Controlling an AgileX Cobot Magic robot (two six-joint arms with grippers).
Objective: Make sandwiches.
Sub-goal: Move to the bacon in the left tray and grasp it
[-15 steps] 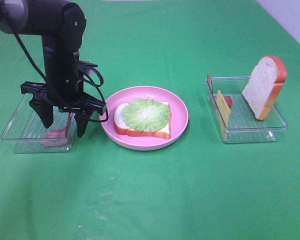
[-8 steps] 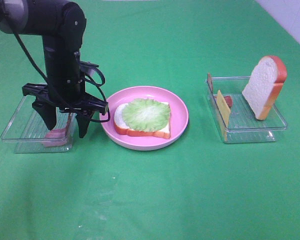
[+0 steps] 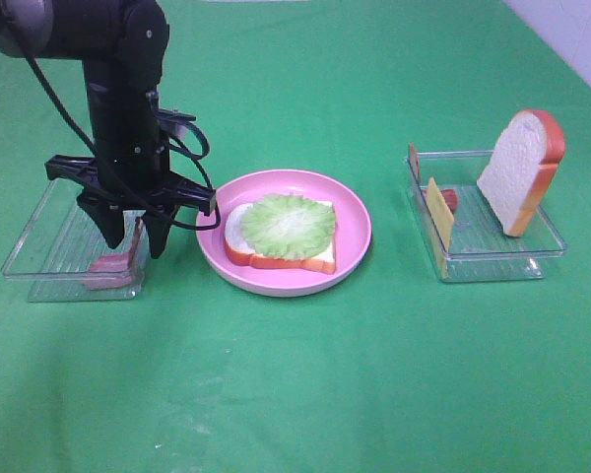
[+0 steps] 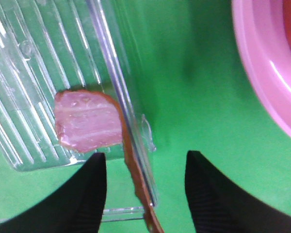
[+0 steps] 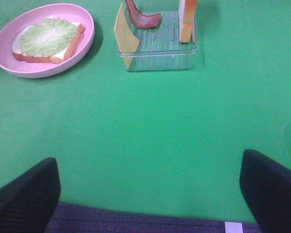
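Observation:
The sandwich in the making is a bread slice topped with green lettuce (image 3: 288,225) on the round pink plate (image 3: 355,212); it also shows in the right wrist view (image 5: 47,35). My left gripper (image 3: 133,236) is open over the left clear tray (image 3: 39,236). Its fingers stand either side of a reddish-brown bacon strip (image 4: 87,121) that bends up against the tray wall, without touching it. My right gripper (image 5: 148,160) is open and empty, well above the cloth near the front edge. The right tray (image 3: 492,261) holds a leaning bread slice (image 3: 520,169), yellow cheese (image 3: 439,212) and more bacon (image 5: 143,18).
A green cloth (image 3: 305,374) covers the table. The plate's rim (image 4: 262,77) lies close to the left tray's wall (image 4: 111,73). A white wall edge (image 3: 571,39) shows at the back right.
My left gripper's fingers have drawn closer together around the upright bacon strip and the gripper has shifted slightly right. The bacon, plate and right tray have not moved.

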